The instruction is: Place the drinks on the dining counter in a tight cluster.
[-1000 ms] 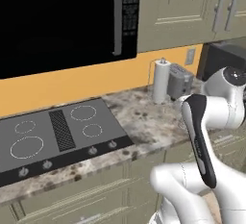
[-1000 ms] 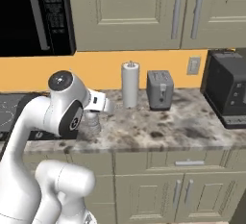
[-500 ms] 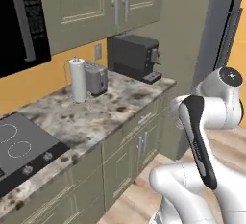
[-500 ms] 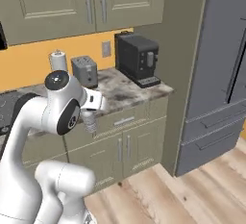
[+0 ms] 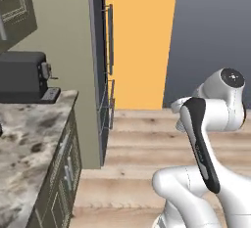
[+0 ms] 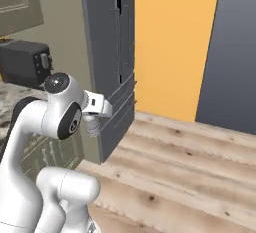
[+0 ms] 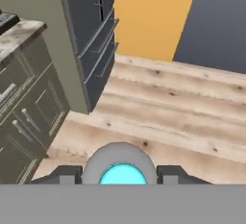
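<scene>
In the hand view a small clear water bottle [image 7: 122,163] with a blue cap stands seen from above, between the two dark finger tips of my gripper [image 7: 120,176], which is shut on it. In the right base view the gripper [image 6: 91,127] hangs from the folded arm, close to the robot's body and well above the wooden floor. The dining counter is out of view.
A tall dark grey fridge [image 5: 98,75] with bar handles stands beside a marble worktop [image 5: 29,139] that carries a black coffee machine [image 5: 22,78]. Grey-green cabinet fronts [image 7: 24,107] sit below it. Open wooden floor [image 7: 168,117] runs to an orange wall [image 6: 175,42].
The whole picture has swung to the right as the base turned: stovetop, paper roll and toaster have left the views, and fridge and floor have come in. The arm keeps its folded pose.
</scene>
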Robot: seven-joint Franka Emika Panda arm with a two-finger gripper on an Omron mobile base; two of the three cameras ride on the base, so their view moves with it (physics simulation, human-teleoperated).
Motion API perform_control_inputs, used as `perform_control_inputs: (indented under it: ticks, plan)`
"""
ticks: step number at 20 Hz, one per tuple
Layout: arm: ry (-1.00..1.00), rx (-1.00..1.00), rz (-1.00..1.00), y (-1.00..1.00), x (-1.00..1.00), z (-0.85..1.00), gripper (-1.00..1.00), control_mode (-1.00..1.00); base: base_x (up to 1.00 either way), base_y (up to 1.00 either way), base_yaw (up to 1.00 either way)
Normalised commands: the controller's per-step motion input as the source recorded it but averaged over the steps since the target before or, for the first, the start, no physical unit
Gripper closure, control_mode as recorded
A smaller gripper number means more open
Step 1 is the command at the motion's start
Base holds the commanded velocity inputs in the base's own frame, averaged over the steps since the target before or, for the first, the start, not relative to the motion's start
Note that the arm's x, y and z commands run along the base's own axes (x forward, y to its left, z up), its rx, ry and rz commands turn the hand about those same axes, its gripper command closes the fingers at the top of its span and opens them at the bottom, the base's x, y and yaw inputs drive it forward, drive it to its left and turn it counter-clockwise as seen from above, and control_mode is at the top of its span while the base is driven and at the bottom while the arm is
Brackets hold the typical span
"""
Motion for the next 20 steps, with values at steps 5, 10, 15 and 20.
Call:
perform_control_inputs:
  ticks: [5,10,15,20]
  plan:
    - [0.00,0.00,0.00,0.00,0.00,0.00,1.00,1.00,0.00,0.01,-1.00]
    - [0.00,0.00,0.00,0.00,0.00,0.00,1.00,1.00,0.00,0.00,-1.00]
    - [0.00,0.00,0.00,0.00,0.00,0.00,1.00,1.00,0.00,0.00,-1.00]
    - [0.00,0.00,0.00,0.00,0.00,0.00,1.00,1.00,0.71,0.73,-0.61]
